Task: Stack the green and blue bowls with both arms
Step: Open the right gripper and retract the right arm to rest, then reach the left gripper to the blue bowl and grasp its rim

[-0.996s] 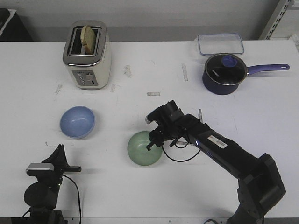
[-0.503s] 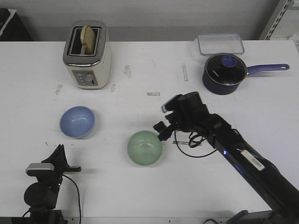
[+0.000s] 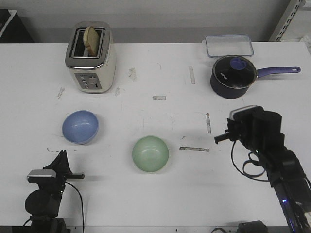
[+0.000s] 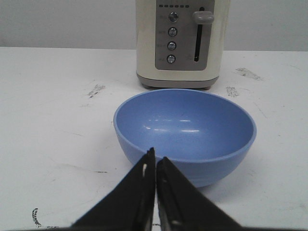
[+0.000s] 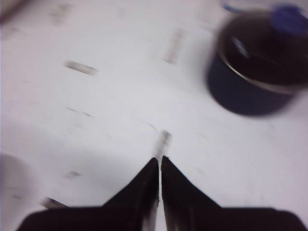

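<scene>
Left end effector (image 4: 155,166) pinched together, empty, just short of blue bowl (image 4: 185,130), dead ahead. Green bowl (image 3: 150,153) sits beside it, nearer than right end effector (image 5: 159,168), also closed.

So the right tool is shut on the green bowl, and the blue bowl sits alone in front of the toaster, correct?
Not quite. The right tool is shut, but it holds nothing: the front view shows it well clear of the green bowl, which sits alone on the table. The blue bowl does sit alone in front of the toaster.
</scene>
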